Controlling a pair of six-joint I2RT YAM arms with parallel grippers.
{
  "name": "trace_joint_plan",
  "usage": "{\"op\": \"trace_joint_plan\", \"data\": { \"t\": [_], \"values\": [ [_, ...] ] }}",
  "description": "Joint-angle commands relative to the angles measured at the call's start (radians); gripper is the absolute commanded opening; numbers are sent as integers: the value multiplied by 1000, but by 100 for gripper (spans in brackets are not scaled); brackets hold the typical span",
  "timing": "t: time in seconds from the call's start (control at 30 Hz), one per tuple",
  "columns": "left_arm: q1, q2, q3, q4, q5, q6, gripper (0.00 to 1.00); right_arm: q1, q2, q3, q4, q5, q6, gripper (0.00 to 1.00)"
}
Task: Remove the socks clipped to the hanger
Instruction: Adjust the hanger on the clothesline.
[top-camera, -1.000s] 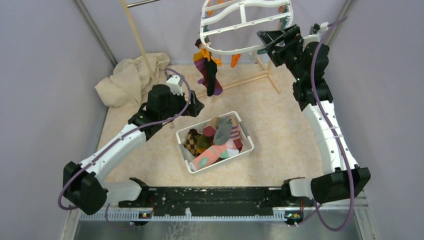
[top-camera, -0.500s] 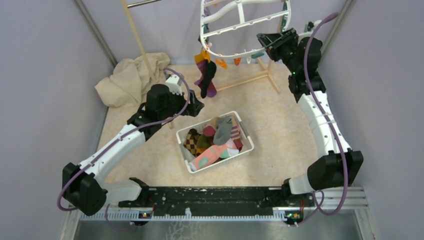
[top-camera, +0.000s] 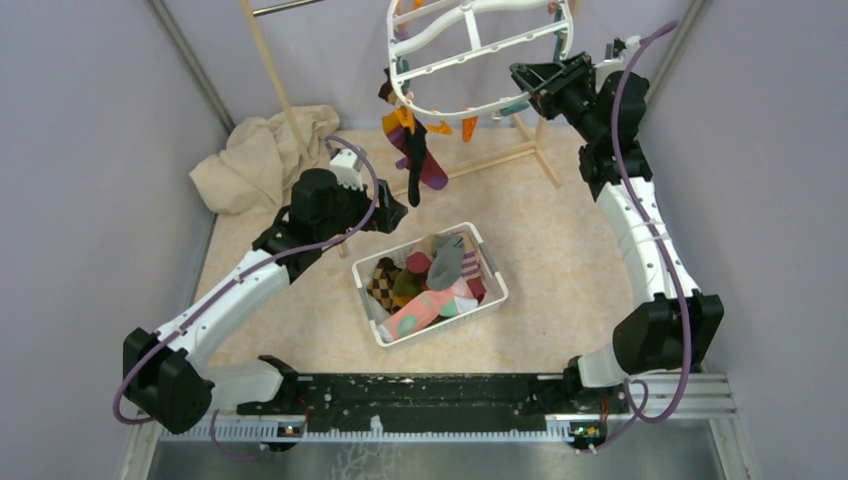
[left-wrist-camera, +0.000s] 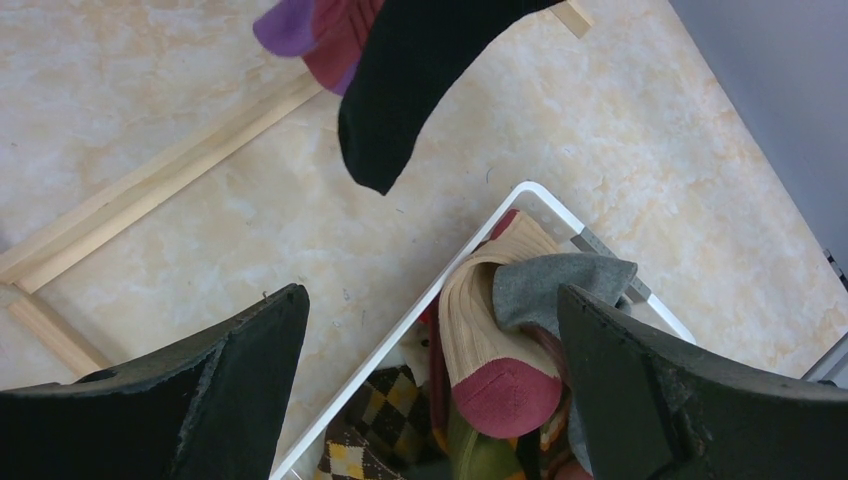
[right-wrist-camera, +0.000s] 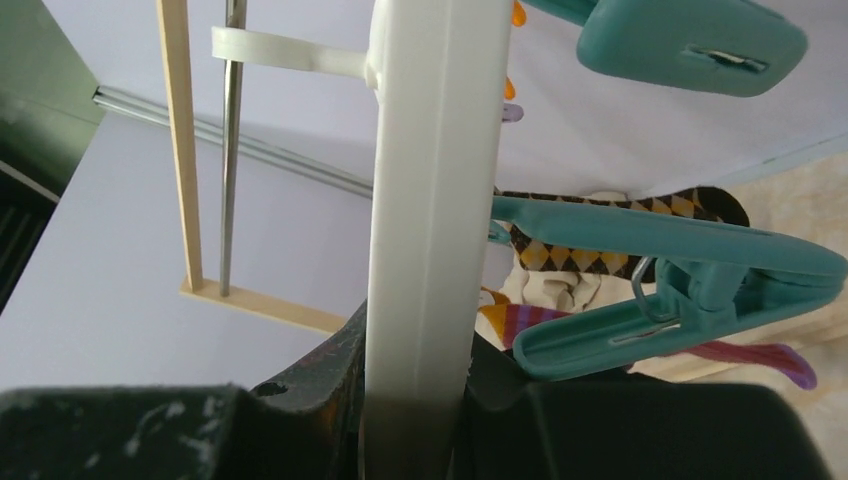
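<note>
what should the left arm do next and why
Probably move the open left gripper forward to the black sock dangling ahead of it and close on it. The right gripper is clamped on the hanger, so the frame looks steadied for a pull.

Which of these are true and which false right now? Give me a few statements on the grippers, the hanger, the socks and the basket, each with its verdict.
1. The right gripper is shut on the hanger. True.
2. The left gripper holds a sock. False: it is open and empty.
3. Some socks hang clipped to the hanger. True.
4. The basket has nothing in it. False: several socks lie in it.
</note>
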Motion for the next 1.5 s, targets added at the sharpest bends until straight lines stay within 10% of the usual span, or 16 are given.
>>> {"op": "trace_joint_plan", "data": {
  "t": [0.0, 1.0, 1.1, 1.27, 1.47],
  "values": [
    [8, -21, 17, 3, 4, 8, 99, -7, 7, 62, 133, -111, 51, 0],
    [3, 96, -193, 436, -69, 32, 99, -29, 104, -11, 432, -322, 309, 6],
    [1, 82, -217, 467, -64, 43, 86, -31, 106, -18, 445, -322, 316, 8],
    [1, 71, -231, 476, -37, 57, 52, -35, 104, -17, 436, -334, 296, 35],
    [0, 54, -219, 453, -18, 56, 40, -35, 66, -34, 338, -333, 191, 76]
  ]
}}
